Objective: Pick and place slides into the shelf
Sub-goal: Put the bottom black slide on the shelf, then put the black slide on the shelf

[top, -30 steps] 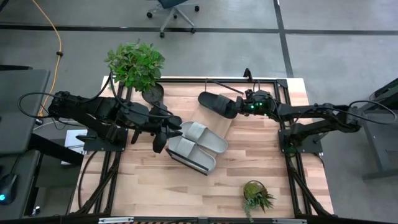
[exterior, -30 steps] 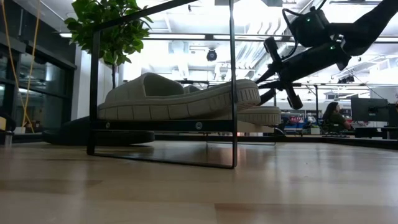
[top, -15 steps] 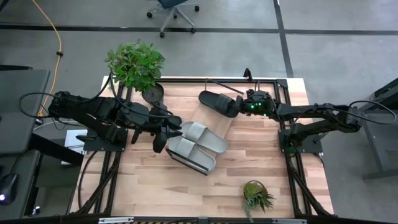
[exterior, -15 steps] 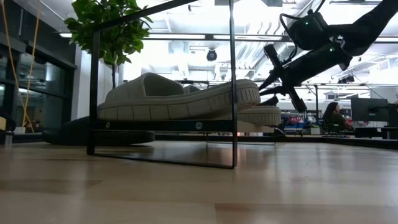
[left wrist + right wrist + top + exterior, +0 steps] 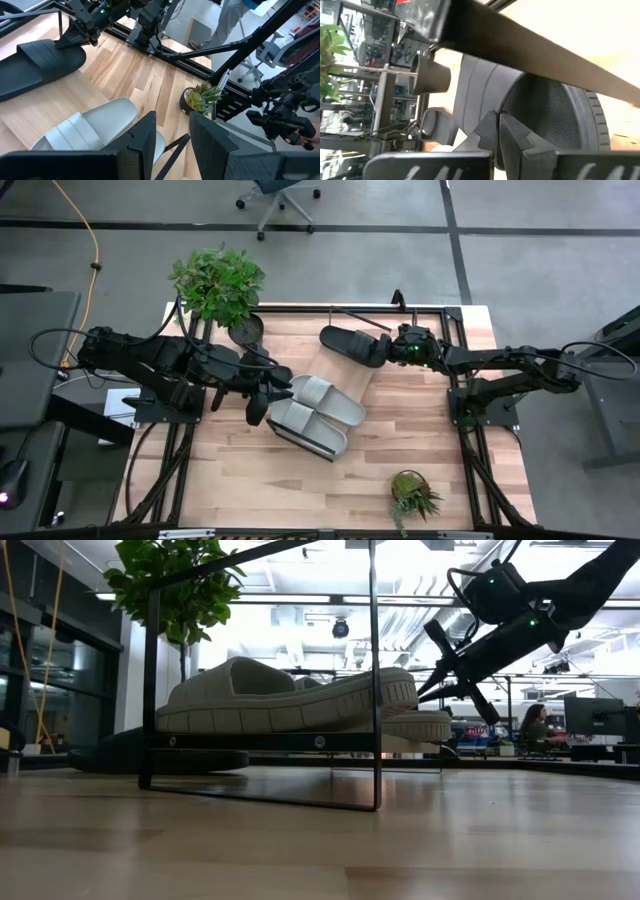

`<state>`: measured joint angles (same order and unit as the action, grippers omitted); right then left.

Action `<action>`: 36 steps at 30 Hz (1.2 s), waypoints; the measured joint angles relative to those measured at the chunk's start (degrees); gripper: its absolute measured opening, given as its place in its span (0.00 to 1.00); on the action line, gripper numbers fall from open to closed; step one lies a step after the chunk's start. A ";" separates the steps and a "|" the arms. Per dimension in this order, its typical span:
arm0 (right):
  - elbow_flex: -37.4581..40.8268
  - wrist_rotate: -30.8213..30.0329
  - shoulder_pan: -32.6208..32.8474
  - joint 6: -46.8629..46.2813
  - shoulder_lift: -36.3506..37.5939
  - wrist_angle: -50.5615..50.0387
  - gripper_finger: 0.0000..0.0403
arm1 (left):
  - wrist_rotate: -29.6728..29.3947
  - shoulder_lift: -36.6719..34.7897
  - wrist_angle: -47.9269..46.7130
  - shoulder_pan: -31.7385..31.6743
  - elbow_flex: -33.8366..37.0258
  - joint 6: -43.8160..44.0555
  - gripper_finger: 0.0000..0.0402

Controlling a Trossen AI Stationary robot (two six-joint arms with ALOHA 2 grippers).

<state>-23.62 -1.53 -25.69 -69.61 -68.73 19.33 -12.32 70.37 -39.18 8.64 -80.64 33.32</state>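
Rotated slightly, right tool (image 5: 388, 350), fingers together, by black slide (image 5: 351, 344); slide's length crosswise; left tool (image 5: 262, 393) apart.

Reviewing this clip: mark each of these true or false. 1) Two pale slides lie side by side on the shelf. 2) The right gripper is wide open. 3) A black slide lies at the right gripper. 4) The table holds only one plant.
1) True: two pale slides lie side by side on the shelf.
2) False: the right gripper is shut.
3) True: the black slide lies at its tip.
4) False: a large plant stands at the far left corner and a small plant near the front right.
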 joint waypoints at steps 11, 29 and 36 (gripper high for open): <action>0.00 -1.43 0.00 0.06 0.00 -0.30 0.02 | 0.00 0.00 -0.02 0.00 0.00 -0.02 0.27; -0.07 -6.05 0.35 -2.38 0.64 -4.21 0.25 | 0.02 0.00 -1.05 0.01 0.00 0.15 0.27; -0.07 -9.62 1.26 -2.13 5.16 -9.91 0.26 | 0.01 0.00 -2.10 0.01 0.00 0.15 0.27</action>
<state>-23.68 -11.15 -24.44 -71.74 -63.57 9.42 -12.31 70.37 -41.27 8.66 -80.64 33.47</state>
